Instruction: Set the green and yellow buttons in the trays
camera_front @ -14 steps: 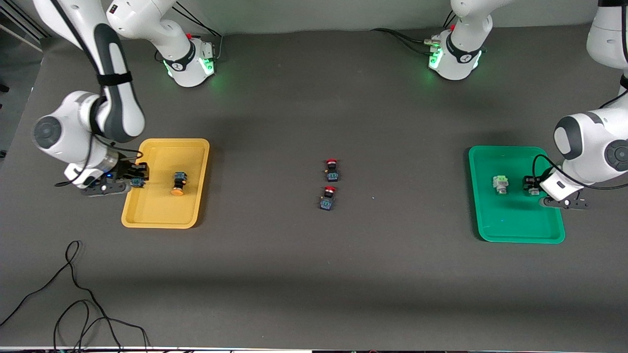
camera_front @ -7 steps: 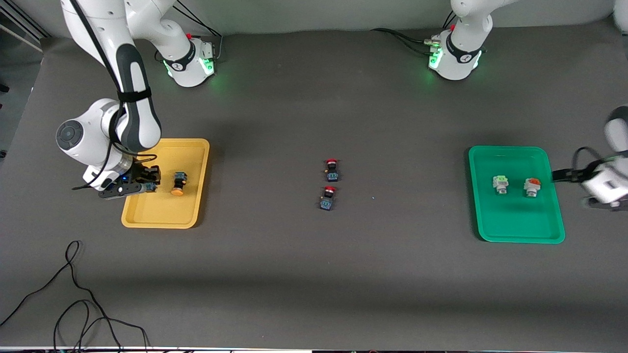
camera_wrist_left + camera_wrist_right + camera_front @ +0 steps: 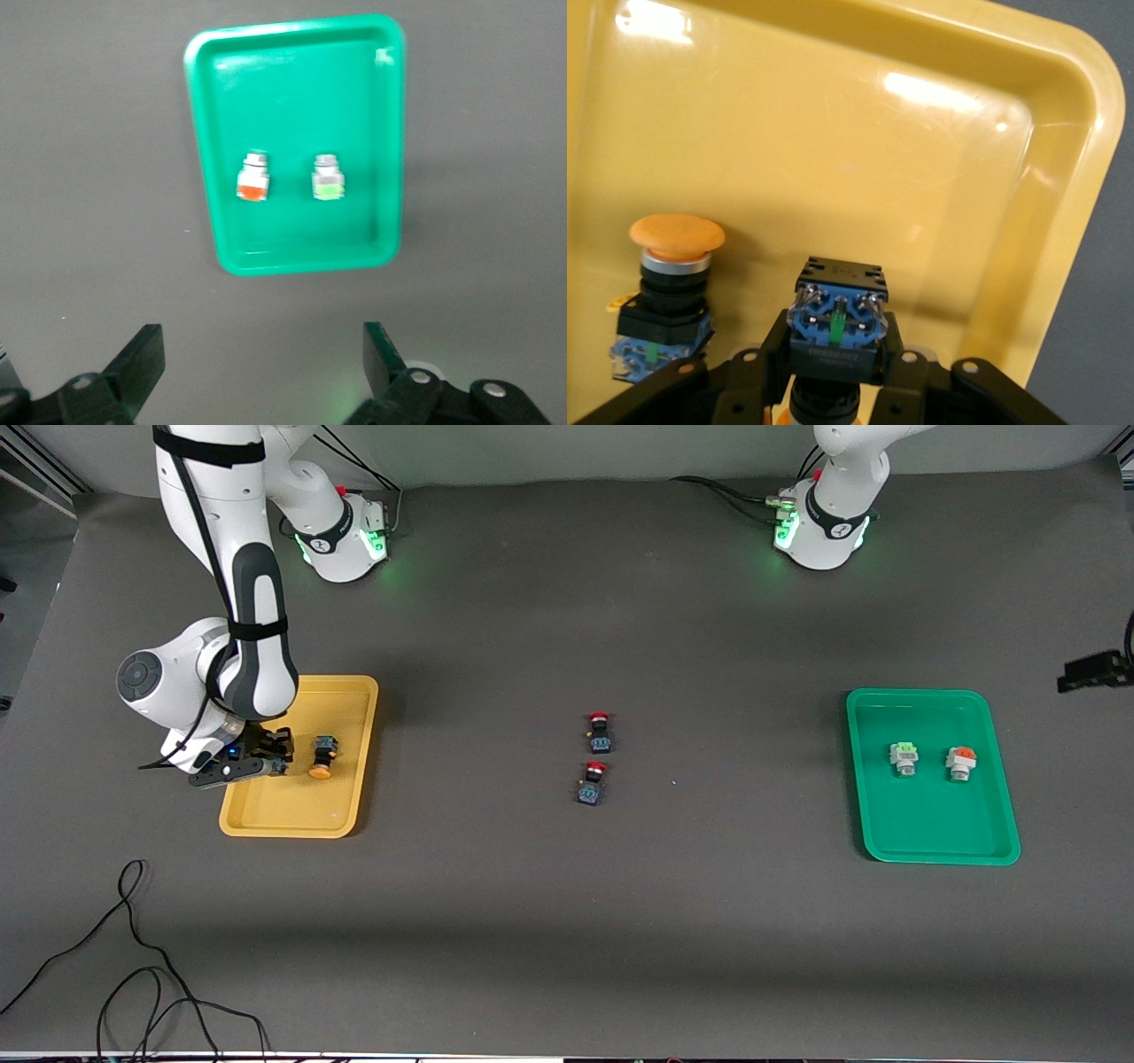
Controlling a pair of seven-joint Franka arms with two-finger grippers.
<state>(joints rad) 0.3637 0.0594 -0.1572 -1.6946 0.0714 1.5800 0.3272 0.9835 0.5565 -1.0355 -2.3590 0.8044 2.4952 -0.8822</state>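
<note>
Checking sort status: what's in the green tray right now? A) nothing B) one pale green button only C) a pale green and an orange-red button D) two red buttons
C: the green tray holds the pale green-capped button beside the orange-red-capped button, both white-grey bodied.

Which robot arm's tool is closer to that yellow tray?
The right tool: it sits over the yellow tray, gripping a yellow button. The left tool is open, high above the table beside the green tray.

Front view high, faces robots. Left wrist view looks down from high on green tray (image 3: 292,257); right wrist close inside yellow tray (image 3: 833,115).
</note>
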